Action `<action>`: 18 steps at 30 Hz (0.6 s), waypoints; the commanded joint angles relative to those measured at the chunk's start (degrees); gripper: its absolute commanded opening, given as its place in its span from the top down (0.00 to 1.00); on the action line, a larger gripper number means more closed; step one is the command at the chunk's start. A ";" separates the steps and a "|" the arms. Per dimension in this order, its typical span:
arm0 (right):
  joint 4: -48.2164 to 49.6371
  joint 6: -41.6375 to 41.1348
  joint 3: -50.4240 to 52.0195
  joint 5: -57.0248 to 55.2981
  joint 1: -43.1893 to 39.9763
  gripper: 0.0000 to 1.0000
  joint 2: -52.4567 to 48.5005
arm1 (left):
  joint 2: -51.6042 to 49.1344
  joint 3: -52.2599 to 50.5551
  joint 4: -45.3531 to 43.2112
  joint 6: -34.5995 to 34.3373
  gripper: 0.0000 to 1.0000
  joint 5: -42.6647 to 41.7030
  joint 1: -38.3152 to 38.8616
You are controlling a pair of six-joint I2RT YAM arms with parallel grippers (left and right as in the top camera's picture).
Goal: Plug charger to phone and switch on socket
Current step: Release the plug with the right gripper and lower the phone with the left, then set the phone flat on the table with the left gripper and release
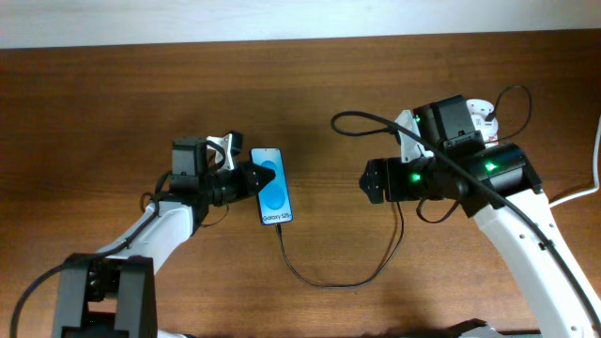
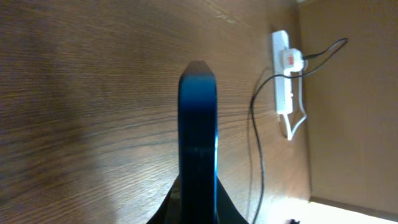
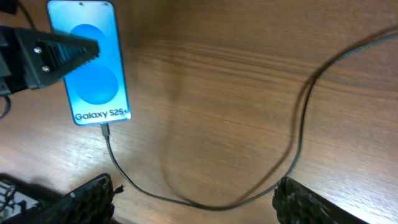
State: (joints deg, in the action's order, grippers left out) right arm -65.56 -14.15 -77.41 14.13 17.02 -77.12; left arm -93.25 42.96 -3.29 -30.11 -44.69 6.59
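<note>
The phone (image 1: 272, 186) is held above the table with its blue screen up. My left gripper (image 1: 246, 176) is shut on its left long edge; the left wrist view shows the phone (image 2: 198, 124) edge-on between my fingers (image 2: 198, 214). The charger's black cable (image 1: 338, 284) is plugged into the phone's near end and loops right. Its connector shows in the right wrist view (image 3: 104, 130) under the phone (image 3: 93, 74). My right gripper (image 1: 371, 180) is open and empty above the cable loop (image 3: 292, 155). The socket (image 2: 283, 68) is mostly hidden under my right arm overhead (image 1: 481, 111).
A white plug with a red mark (image 2: 289, 59) sits in the socket. A thick white cord (image 1: 587, 192) runs off the right edge. The wooden table (image 1: 329, 84) meets a pale wall at the back.
</note>
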 commanded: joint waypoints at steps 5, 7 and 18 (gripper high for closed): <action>-1.79 0.90 2.82 -6.05 -0.26 0.14 0.59 | -5.29 0.37 -5.29 3.23 0.97 4.92 0.02; -1.75 0.90 3.93 -6.08 -0.26 0.14 0.59 | -6.16 0.37 -5.22 3.23 0.95 5.51 0.02; -1.77 0.87 4.13 -7.32 -0.26 0.13 0.59 | -6.16 0.35 0.61 3.23 0.89 10.64 0.02</action>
State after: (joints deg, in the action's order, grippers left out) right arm -67.31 -13.47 -73.67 7.51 17.02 -77.08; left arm -99.18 42.96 -3.46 -28.03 -35.90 6.59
